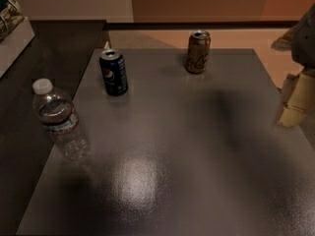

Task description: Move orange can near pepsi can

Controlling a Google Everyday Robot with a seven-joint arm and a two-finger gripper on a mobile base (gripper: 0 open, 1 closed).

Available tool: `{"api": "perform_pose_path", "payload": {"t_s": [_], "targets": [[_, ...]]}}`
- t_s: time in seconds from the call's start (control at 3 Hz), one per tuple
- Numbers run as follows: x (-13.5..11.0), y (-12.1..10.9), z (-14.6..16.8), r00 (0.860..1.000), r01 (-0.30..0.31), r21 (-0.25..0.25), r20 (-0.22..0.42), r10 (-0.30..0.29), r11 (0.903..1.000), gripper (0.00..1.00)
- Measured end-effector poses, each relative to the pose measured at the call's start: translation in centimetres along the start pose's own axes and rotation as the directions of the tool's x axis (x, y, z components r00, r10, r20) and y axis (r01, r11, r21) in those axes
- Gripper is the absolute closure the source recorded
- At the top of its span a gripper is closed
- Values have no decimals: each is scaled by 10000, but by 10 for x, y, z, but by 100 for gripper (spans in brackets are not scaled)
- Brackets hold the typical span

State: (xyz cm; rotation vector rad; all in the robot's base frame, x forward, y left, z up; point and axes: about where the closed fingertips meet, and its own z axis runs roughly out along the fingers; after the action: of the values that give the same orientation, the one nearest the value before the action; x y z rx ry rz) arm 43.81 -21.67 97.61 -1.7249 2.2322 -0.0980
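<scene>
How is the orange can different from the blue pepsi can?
The orange can is brownish-orange with dark curvy marks; the pepsi can is dark blue with a red, white and blue logo. The orange can stands by the far edge of the table; the pepsi can stands further left, nearer the water bottle. Both stand upright with silver tops and look the same size. The gripper is at the right, touching neither.

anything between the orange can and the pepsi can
Nothing visible: only table between the orange can and the pepsi can. The water bottle stands nearer, left. The gripper is at the right edge.
</scene>
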Motion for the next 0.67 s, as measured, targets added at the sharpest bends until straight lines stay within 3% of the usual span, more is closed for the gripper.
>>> {"api": "perform_pose_path", "payload": {"t_s": [0.33,0.67], "targets": [[-1,-3,1,10000,-29,46,52,28,10000,0],[-7,-25,19,9991,-99,-30,423,100,9999,0]]}}
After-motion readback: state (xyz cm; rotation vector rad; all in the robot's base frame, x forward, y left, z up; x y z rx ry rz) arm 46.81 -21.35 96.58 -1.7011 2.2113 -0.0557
